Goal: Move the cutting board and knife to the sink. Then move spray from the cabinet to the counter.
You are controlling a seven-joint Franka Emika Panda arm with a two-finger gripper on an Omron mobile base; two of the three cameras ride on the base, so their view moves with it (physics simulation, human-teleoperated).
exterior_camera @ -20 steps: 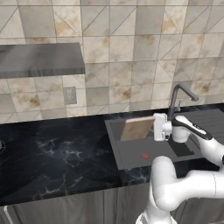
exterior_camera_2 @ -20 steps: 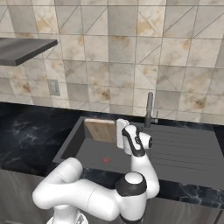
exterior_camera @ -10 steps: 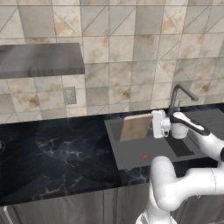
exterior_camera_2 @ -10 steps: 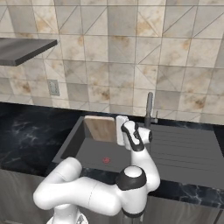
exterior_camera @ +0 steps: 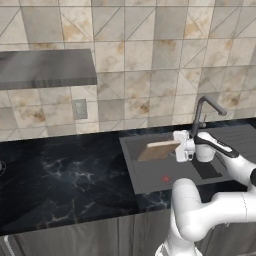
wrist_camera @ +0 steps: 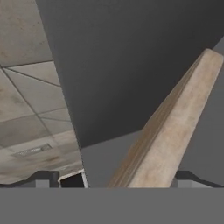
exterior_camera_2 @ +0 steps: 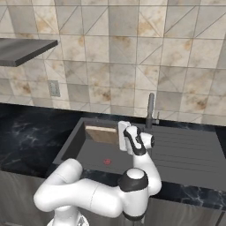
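Observation:
The cutting board [exterior_camera: 159, 149] stands tilted on edge inside the sink [exterior_camera: 150, 174], leaning away from its back wall. In the right base view the cutting board [exterior_camera_2: 101, 133] lies just left of my gripper [exterior_camera_2: 125, 134]. My gripper [exterior_camera: 184, 146] hovers at the board's right end. In the hand view the board [wrist_camera: 175, 131] runs up between the fingertips [wrist_camera: 48, 177]. It sits close to the right tip, with a wide gap on the left, so the gripper [wrist_camera: 118, 178] is open. The knife and the spray are out of view. The cabinet [exterior_camera: 47, 67] hangs at the upper left above the counter [exterior_camera: 65, 175].
A curved grey faucet [exterior_camera: 202, 112] rises behind the sink, close to my wrist. A small red mark [exterior_camera: 165, 178] sits on the basin floor. A wall outlet [exterior_camera: 79, 108] is on the tiled backsplash. A ribbed drainboard [exterior_camera_2: 185, 148] lies to the right of the basin.
The fingers have spread wide apart and no longer clamp the board. The board has tipped forward in the sink, and the hand has barely shifted.

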